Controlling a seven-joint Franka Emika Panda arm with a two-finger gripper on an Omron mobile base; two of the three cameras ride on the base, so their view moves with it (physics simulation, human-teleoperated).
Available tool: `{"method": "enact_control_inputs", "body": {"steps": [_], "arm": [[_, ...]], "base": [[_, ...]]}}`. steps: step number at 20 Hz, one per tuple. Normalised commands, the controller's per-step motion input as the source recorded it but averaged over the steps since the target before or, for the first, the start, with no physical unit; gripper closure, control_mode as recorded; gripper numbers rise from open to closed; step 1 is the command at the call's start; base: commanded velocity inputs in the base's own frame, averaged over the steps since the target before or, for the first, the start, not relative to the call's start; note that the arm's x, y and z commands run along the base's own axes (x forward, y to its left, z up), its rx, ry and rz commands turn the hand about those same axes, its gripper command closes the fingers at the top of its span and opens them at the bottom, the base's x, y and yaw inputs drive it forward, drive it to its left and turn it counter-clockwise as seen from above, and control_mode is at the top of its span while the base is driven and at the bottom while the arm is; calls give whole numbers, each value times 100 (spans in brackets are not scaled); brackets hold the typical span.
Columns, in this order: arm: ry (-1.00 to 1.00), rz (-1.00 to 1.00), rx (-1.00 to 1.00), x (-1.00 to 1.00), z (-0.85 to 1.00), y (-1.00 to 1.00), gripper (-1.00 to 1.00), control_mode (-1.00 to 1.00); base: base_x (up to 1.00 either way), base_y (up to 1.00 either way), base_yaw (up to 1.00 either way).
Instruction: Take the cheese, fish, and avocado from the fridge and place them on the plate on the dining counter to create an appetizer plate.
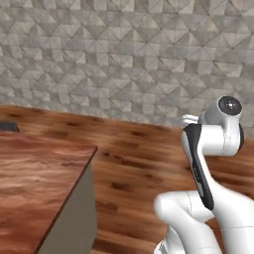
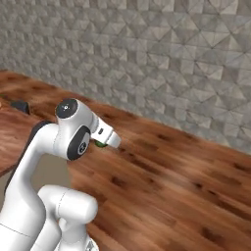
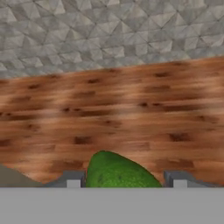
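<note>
Carrying the avocado (image 3: 117,171) between its two dark fingertips, the gripper (image 3: 124,178) stands part-way closed on the fruit, a tip on each side at nine and three o'clock of it in the hand view. That grip suits a trip: the arm is folded in close over the base, which probably keeps the load steady while the robot travels toward the dining counter (image 1: 34,183), whose reddish slab sits at eight o'clock in the left base view. From the right base view only a green sliver of the fruit peeks beneath the white hand. The lower half of the avocado is cut off, so how deeply the tips bite is unclear.
</note>
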Motion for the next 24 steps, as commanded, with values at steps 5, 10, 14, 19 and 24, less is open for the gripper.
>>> {"method": "enact_control_inputs", "body": {"steps": [5,10,14,19,24], "arm": [[0,0,0,0,0,0,100,100],[0,0,0,0,0,0,100,100],[0,0,0,0,0,0,100,100],[0,0,0,0,0,0,100,100],[0,0,0,0,0,0,100,100]], "base": [[100,-52,47],[100,-54,47],[100,-54,48],[100,-53,49],[100,-42,54]]}}
